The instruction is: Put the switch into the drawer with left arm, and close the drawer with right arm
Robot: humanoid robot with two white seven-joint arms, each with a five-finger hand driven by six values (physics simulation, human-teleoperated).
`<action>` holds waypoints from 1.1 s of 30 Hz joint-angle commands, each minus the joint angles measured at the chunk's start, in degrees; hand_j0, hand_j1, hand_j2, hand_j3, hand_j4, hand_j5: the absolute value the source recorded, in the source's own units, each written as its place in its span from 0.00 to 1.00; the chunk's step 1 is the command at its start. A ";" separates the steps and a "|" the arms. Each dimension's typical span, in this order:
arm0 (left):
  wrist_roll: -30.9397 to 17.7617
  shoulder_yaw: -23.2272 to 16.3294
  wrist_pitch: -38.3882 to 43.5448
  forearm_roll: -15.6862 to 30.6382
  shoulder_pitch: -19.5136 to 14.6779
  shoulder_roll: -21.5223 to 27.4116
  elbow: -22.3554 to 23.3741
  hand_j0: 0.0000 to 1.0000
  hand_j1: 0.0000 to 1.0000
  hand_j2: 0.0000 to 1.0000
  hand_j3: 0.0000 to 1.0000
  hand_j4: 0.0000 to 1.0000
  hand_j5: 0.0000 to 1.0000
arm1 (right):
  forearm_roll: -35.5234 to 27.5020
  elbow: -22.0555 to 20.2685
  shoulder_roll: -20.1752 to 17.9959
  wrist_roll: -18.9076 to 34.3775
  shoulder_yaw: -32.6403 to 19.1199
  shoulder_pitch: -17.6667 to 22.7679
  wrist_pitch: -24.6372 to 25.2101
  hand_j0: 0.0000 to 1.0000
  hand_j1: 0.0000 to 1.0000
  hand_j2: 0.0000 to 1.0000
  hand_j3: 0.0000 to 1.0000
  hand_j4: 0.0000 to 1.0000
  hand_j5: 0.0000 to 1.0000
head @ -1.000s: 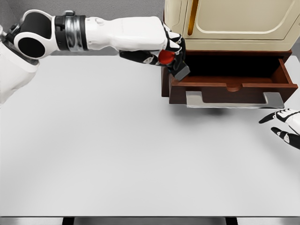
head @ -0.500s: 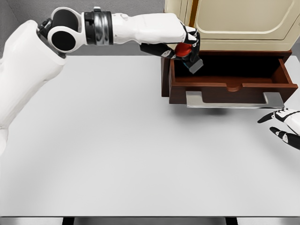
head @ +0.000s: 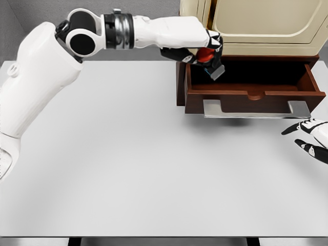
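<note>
The switch [head: 211, 64], a grey block with a red button, is held in my left hand [head: 202, 51], whose fingers are shut around it. It hangs above the left end of the open dark wooden drawer [head: 256, 95], just over the dark interior. The drawer has a grey handle [head: 256, 109] on its front. My right hand [head: 310, 138] hovers above the table at the right edge, below the handle's right end, with its fingers spread and nothing in them.
A cream cabinet [head: 256, 25] stands above the drawer at the back right. The white table [head: 128, 164] stretches out to the left and front of the drawer.
My left arm has carried the switch rightwards and back, from the drawer's left front corner to above its interior. The right hand has hardly moved.
</note>
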 commanded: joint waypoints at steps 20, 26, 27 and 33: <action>-0.01 -0.01 0.22 -3.32 -0.88 -4.40 2.57 0.36 0.36 0.36 0.36 0.36 0.36 | -0.52 -0.03 -0.33 -0.02 -0.13 0.35 0.17 0.58 0.58 0.58 0.58 0.58 0.58; -0.01 0.08 0.22 -4.20 -0.88 -5.28 2.57 0.40 0.40 0.40 0.40 0.40 0.40 | -0.52 -0.03 -0.86 -0.02 -0.21 0.53 0.17 0.58 0.58 0.58 0.58 0.58 0.58; -0.01 0.16 0.22 -4.20 -0.88 -5.19 2.66 0.42 0.42 0.42 0.42 0.42 0.42 | -0.61 -0.03 -0.86 -0.02 -0.39 0.44 0.17 0.58 0.58 0.58 0.58 0.58 0.58; -0.01 0.34 0.22 -4.28 -0.97 -5.19 4.07 0.58 0.58 0.58 0.58 0.58 0.58 | -0.61 -0.03 -0.95 -0.02 -0.39 0.18 0.17 0.59 0.59 0.59 0.59 0.59 0.59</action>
